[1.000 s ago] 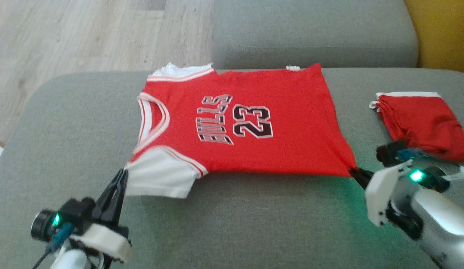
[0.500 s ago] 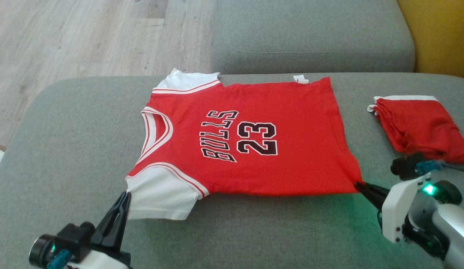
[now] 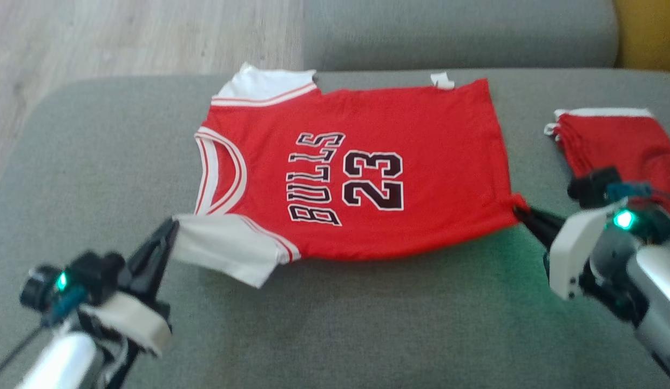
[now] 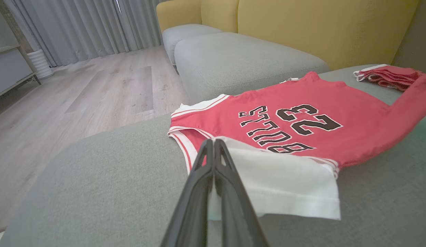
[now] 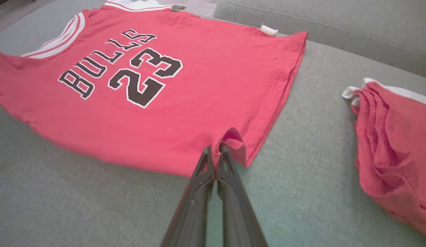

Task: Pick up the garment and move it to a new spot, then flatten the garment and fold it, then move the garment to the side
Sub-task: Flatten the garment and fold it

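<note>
Red jersey (image 3: pixel 421 140) in clamped jaws: white sleeve (image 3: pixel 227 248) in left gripper (image 3: pixel 173 224), hem corner (image 3: pixel 514 202) in right gripper (image 3: pixel 519 212).

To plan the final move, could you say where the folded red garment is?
The folded red garment lies at the head view's right, on the grey cushion beside the jersey.

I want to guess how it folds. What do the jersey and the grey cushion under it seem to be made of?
The jersey: thin, soft matte knit, maybe cotton or polyester; it puckers where the right gripper pinches its hem corner. The grey cushion: coarse matte woven upholstery, padded judging by its rounded edges.
</note>
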Tool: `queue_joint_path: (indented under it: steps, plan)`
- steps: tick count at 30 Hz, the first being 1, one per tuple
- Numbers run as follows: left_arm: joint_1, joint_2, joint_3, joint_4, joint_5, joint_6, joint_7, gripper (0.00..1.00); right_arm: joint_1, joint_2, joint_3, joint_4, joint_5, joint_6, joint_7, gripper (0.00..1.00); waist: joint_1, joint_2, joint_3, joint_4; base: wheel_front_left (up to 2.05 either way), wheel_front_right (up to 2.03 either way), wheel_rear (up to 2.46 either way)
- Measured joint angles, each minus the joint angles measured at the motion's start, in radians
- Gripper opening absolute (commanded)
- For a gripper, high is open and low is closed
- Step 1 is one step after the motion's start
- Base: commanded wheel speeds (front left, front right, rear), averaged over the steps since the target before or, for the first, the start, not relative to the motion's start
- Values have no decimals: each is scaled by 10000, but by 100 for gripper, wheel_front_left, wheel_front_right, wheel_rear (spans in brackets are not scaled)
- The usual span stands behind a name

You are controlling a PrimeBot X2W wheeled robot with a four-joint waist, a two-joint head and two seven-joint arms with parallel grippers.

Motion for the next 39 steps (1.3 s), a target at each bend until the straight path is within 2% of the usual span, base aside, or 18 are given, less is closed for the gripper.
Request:
queue_joint_path:
  steps: [6, 13, 23, 30, 31, 32, 33, 34, 35, 36, 39]
  plan:
    - [-1464, 88, -125, 980, -8, -591, 495, 0, -760, 343, -376, 349, -341, 0, 278, 0, 1, 0, 652, -24, 0, 0, 0]
    - [-3405, 105, -727, 2380, -8, -968, 1011, 0, -1572, 679, -502, 1001, -807, 0, 479, 0, 1, 0, 1357, -79, 0, 0, 0]
    - [-5727, 105, -2447, 4332, 86, -1049, 1168, 0, -2559, 1039, -305, 1751, -1145, 0, 502, 0, 0, 0, 2166, -248, 0, 0, 0]
    - [-6748, 82, -3645, 5298, -282, -1051, 882, 0, -3078, 1170, -10, 2232, -1158, 0, 431, 0, -1, -1, 2482, -329, 0, 0, 0]
    - [-6876, 54, -3699, 5473, -313, -1051, 777, 17, -3173, 1206, -19, 2345, -1210, 0, 286, 0, 0, -1, 2520, -328, 0, 0, 0]
    - [-7011, 13, -3697, 5676, -311, -1051, 581, 86, -3263, 1239, -63, 2445, -1298, 0, 44, 67, 0, -1, 2552, -325, 0, 0, 0]
    - [-7163, -33, -3664, 5883, -311, -1049, 349, 100, -3376, 1312, -192, 2589, -1350, 0, -173, 100, -1, -1, 2583, -322, 0, 0, 0]
    - [-7342, -100, -3595, 6092, -311, -1022, 59, 100, -3498, 1375, -357, 2736, -1396, 0, -378, 100, -1, 0, 2606, -314, 0, 0, 0]
    - [-7677, -326, -3358, 6441, -313, -761, -658, 100, -3722, 1486, -719, 3012, -1429, 0, -819, 100, 0, -1, 2603, -294, 0, 0, 0]
    - [-7677, -326, -3358, 6441, -313, -761, -658, 100, -3722, 1486, -719, 3012, -1429, 0, -819, 100, 0, -1, 2603, -294, 0, 0, 0]
    - [-8016, -731, -2853, 6715, -514, -374, -1703, 100, -3847, 1638, -1166, 3196, -1613, 0, -1624, 100, -1, 0, 2491, -273, 0, 0, 0]
